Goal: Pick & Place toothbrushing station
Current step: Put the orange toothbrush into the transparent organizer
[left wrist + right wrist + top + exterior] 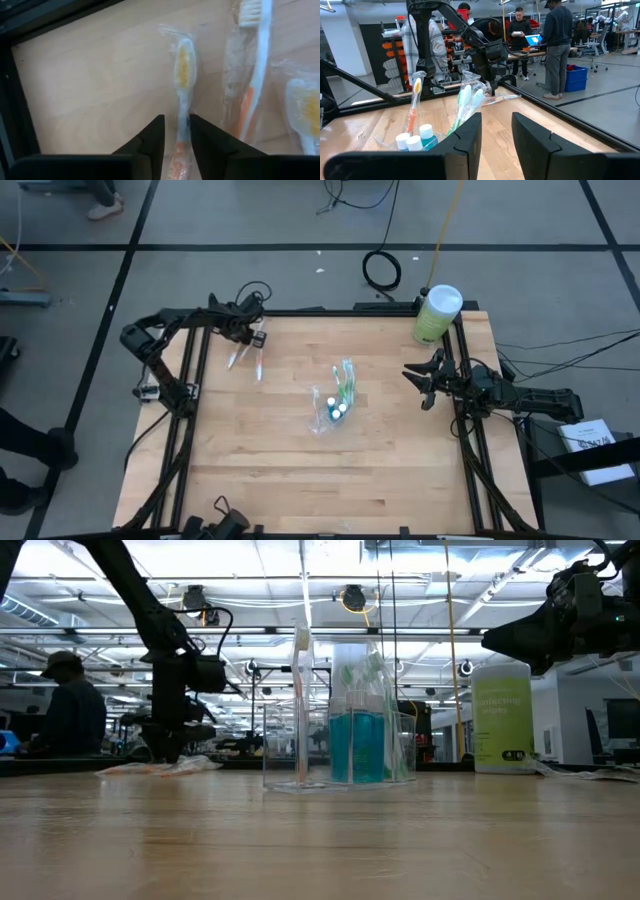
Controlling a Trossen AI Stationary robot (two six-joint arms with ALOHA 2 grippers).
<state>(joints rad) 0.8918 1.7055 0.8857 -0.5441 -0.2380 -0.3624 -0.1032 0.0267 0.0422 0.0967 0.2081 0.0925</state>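
High view: a clear holder [331, 415] is seen near the centre of the counter [300, 490], with green toothbrushes [346, 383] and white-capped tubes [336, 410] stood in it. At three o'clock the right end effector [420, 383] is held above the counter, fingers apart on nothing. At ten o'clock the left end effector [258, 330] is set low, its fingers slightly apart astride a wrapped orange toothbrush [183, 95] lying on the counter beside two others.

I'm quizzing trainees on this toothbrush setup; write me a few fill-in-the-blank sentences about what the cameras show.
1. The left end effector has a wrapped ____ between its fingers.
2. The tubes in the clear holder have ____ caps.
3. The pale-green canister wears a ____ lid.

Missing words: toothbrush; white; white
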